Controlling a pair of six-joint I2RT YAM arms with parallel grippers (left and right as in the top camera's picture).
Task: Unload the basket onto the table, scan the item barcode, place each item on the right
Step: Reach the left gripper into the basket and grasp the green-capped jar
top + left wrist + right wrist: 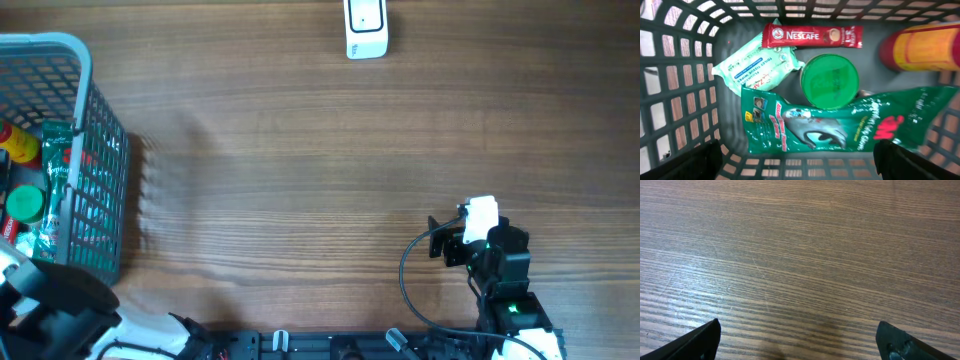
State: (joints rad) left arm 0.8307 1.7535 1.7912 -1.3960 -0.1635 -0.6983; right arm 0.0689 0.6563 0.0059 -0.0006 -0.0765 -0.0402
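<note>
while both gape wide and empty, left gripper [807, 162] over basket [732, 42] of sachet [812, 36], tissues [757, 67], green lid [830, 81], green pack [840, 127], bottle [925, 47], right gripper [800, 342] above table [800, 255], scanner [366, 27] well apart

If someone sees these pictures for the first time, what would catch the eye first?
Most striking is the grey plastic basket at the left edge of the wooden table, full of bright goods: a large green 3M pack, a round green lid next to it, and a red Nescafe sachet along one wall. Then comes the white scanner, alone at the table's far edge.
</note>
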